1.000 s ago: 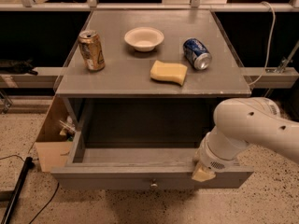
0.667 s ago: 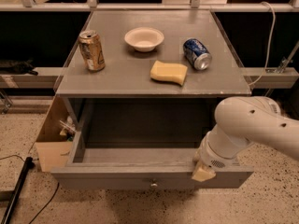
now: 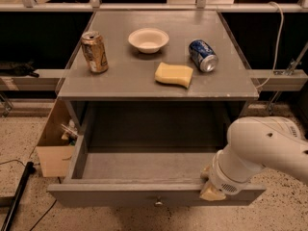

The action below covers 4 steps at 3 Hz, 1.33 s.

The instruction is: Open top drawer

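Top drawer [image 3: 144, 172] is seen extended well out from under the table [image 3: 120, 88], so the task is judged essentially done. The gripper [image 3: 211, 189] is placed at the upper edge of the front panel [image 3: 120, 195], right of the knob [image 3: 158, 202] and not on it. It is closed on the panel.

Risks from here:
- Over-travel. If more pull is applied, the drawer may be drawn off its runners and the front dropped. No stop is visible.
- Off-centre load. With contact right of centre, the drawer may be racked and jammed if force is applied along that side.
- Snag on retreat. If the gripper is lifted or swung away before it is freed, the panel may be dragged sideways or pushed back in.
- Jolt to the table. The blue can [image 3: 202, 55] is lying on its side near the sponge [image 3: 173, 74] and may be rolled off; the gold can [image 3: 95, 52] is upright and may be tipped. The bowl [image 3: 148, 39] is judged low risk.
- Cardboard box [image 3: 55, 143] sits just beside the left drawer wall and may be scraped if the drawer is skewed.
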Tool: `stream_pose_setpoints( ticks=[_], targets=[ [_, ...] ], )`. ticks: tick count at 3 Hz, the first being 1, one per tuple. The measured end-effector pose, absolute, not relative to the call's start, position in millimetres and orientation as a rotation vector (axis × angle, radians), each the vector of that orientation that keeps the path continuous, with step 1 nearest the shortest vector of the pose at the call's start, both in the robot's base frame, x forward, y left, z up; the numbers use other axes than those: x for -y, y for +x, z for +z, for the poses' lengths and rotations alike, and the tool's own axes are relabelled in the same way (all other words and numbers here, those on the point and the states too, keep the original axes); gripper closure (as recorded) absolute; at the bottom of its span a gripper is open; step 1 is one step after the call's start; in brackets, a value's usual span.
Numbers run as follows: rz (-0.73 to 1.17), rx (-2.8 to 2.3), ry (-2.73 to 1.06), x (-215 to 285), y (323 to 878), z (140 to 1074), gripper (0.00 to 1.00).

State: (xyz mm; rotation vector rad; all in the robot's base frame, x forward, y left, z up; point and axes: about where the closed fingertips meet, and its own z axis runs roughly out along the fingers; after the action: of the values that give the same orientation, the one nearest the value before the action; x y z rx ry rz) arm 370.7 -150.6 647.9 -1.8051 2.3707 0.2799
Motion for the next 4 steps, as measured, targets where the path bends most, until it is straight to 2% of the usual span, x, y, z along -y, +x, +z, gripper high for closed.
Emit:
stream_pose_setpoints(
  ticks=[2, 3, 4],
  targets=[
    [0.288, -2.367, -1.818, 147.7, 368.2, 647.3, 1.0],
    [0.288, -2.367, -1.818, 147.7, 368.2, 647.3, 0.86],
    [0.288, -2.367, -1.818, 147.7, 368.2, 647.3, 0.61]
  ],
)
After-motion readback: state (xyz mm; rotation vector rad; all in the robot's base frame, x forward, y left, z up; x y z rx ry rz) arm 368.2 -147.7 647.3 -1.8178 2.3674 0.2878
